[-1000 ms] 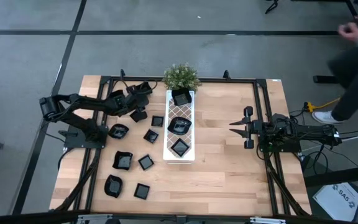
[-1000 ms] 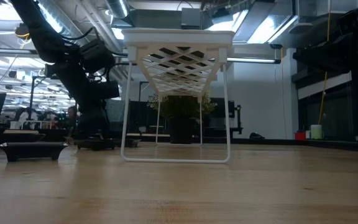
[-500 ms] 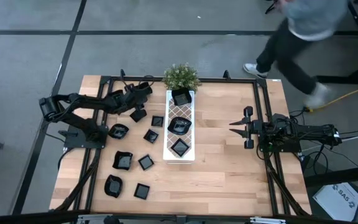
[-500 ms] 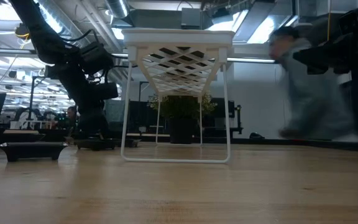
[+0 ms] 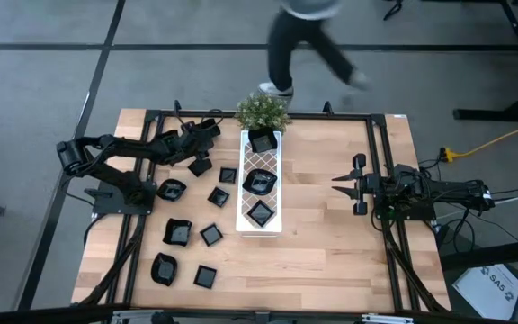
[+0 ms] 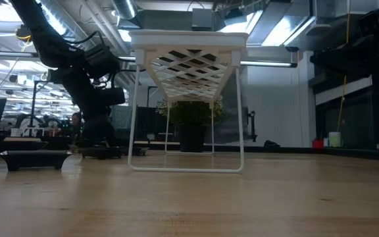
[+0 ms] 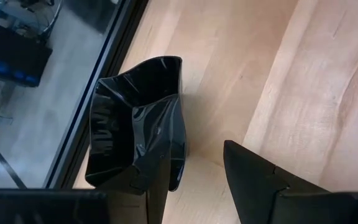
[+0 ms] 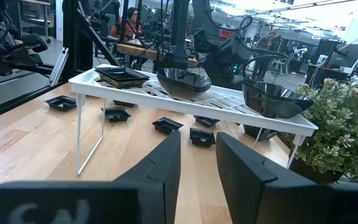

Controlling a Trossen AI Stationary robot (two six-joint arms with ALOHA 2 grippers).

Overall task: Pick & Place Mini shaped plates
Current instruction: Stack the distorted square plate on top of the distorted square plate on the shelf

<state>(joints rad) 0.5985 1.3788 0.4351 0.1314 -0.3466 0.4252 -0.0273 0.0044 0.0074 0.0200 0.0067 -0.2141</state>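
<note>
Wavy black plate [image 7: 138, 130] beside (touching) left claw [image 7: 194, 186] finger

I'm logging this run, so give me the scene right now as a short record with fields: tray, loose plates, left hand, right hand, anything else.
tray: white tray at table centre, three black plates on it
loose plates: nine black plates on the table left of the tray
left hand: left hand open, at a wavy plate near the table's back-left edge, one finger over its rim
right hand: right hand idle at the right side, not holding anything
other: plant behind the tray; person walking past
</note>
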